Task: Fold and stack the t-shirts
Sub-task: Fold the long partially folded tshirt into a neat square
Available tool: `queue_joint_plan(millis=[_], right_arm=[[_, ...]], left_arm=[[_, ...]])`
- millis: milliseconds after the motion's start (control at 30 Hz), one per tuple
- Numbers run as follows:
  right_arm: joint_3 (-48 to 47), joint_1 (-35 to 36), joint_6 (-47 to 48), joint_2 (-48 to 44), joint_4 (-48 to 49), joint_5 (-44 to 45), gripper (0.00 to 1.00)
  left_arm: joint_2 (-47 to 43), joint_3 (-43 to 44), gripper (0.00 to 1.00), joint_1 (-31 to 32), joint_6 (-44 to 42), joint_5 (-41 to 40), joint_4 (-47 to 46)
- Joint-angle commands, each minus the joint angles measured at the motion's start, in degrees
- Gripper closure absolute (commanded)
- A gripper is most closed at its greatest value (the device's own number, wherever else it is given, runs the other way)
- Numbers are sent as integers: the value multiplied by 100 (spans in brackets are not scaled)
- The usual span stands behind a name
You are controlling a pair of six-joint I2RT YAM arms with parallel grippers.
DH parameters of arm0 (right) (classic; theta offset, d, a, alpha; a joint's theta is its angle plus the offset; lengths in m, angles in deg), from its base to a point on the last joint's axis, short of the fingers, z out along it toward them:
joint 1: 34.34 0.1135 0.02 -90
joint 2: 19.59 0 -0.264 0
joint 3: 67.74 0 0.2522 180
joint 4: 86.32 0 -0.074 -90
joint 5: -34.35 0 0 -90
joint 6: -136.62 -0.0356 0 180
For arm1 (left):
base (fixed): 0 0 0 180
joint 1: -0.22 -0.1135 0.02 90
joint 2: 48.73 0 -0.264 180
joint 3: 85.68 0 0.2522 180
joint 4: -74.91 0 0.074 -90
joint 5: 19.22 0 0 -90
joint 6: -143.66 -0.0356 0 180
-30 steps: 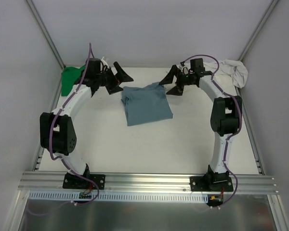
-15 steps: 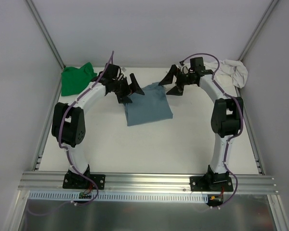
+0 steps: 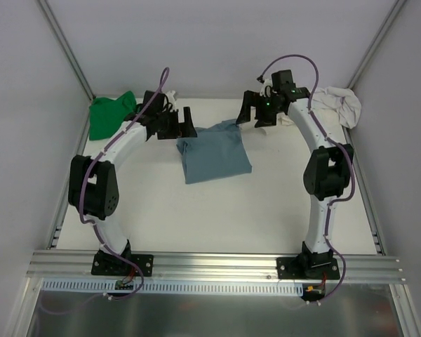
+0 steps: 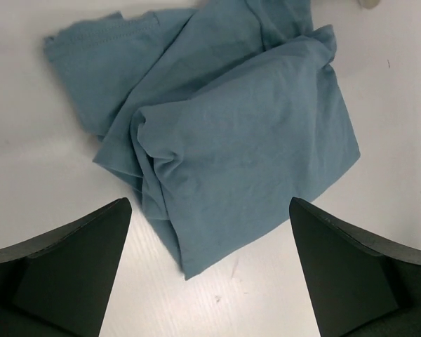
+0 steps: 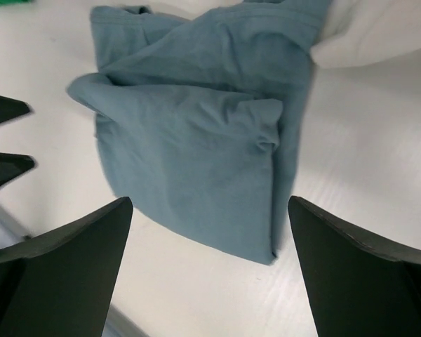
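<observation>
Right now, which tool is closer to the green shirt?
Left. The left tool hangs between the green shirt and the blue shirt; the right tool is past the blue shirt's other side, farther off.

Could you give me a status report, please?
Both open, empty: left gripper, right gripper. Centre, blue shirt, partly folded. Far corners, green shirt, cream shirt, bunched. Nothing obstructing.

— We are holding the left gripper (image 3: 182, 126) and right gripper (image 3: 255, 116), jaws spread, by the far corners of the slate-blue shirt (image 3: 216, 152).
— And we are seeing the green shirt (image 3: 109, 116) lying far left, the cream shirt (image 3: 341, 105) far right.
</observation>
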Motion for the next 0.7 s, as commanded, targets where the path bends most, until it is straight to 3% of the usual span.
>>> queue_joint_plan(millis=[0,100,233,433,667], right_arm=[[-378,140,1195,-847,-644,1347,0],[-264,228,1504,-1533,-364,1692,0],[-70,280,1795,-2061,470,1360,1],[-1019,456,1882,-1570,-195,789,1],[-72,588,2533,-1306,-565,963,1]], left_arm=[[-715,82,1,36,-1477,-134,-120],[-1031,144,1,-104,-1690,6,57],[-1268,249,1,-245,-1847,314,57],[-1769,-74,1,-307,-1918,859,-145],[-2490,-1042,1,-254,-2155,842,-400]])
